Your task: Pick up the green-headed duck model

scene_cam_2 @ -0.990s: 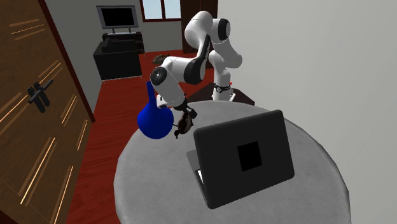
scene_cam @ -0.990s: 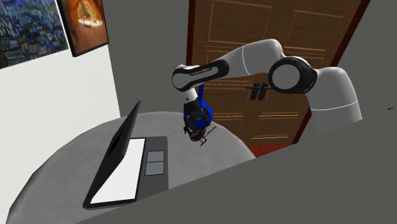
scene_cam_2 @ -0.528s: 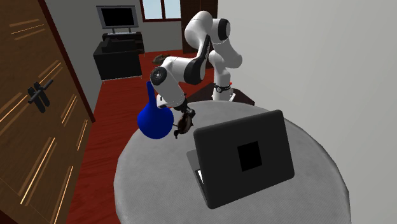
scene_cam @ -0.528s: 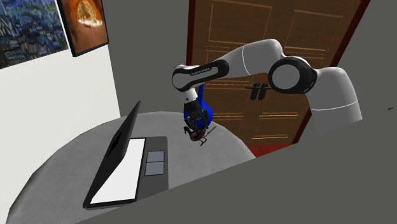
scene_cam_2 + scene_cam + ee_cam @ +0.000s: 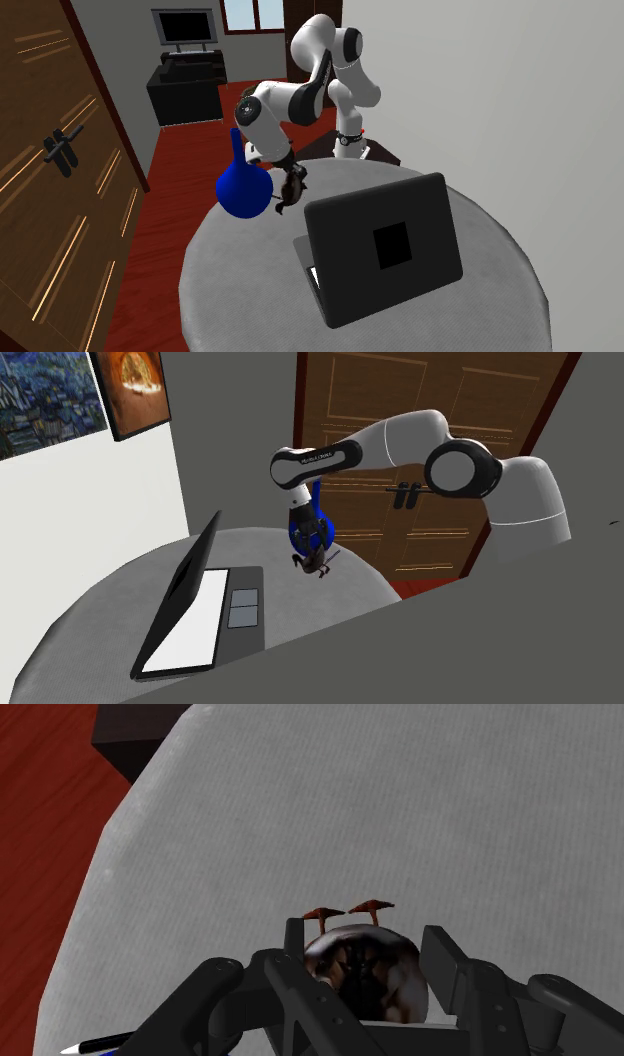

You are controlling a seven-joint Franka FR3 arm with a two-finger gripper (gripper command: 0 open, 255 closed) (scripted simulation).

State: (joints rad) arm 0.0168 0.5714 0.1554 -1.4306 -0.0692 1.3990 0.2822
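The duck model [image 5: 365, 966] is small, with a dark brown and whitish body and two orange feet pointing away from the hand. My gripper [image 5: 366, 979] is shut on it, one black finger [image 5: 443, 962] pressed on each side of the body. In the shoulder view the gripper [image 5: 312, 555] holds the duck [image 5: 320, 565] just above the round grey table [image 5: 110, 607], in front of a blue vase [image 5: 304, 526]. In the second exterior view the duck [image 5: 291, 196] hangs beside the vase [image 5: 243, 190]. Its head is hidden.
An open dark laptop [image 5: 200, 602] stands on the table toward the shoulder view's left. A thin pen [image 5: 95, 1046] lies by the vase under the hand. A wooden door [image 5: 440, 442] is behind the arm, with red floor [image 5: 170, 200] past the table edge.
The fingers have shut on the duck model. The hand and forearm have since risen a little with it, and the vase and laptop have not moved.
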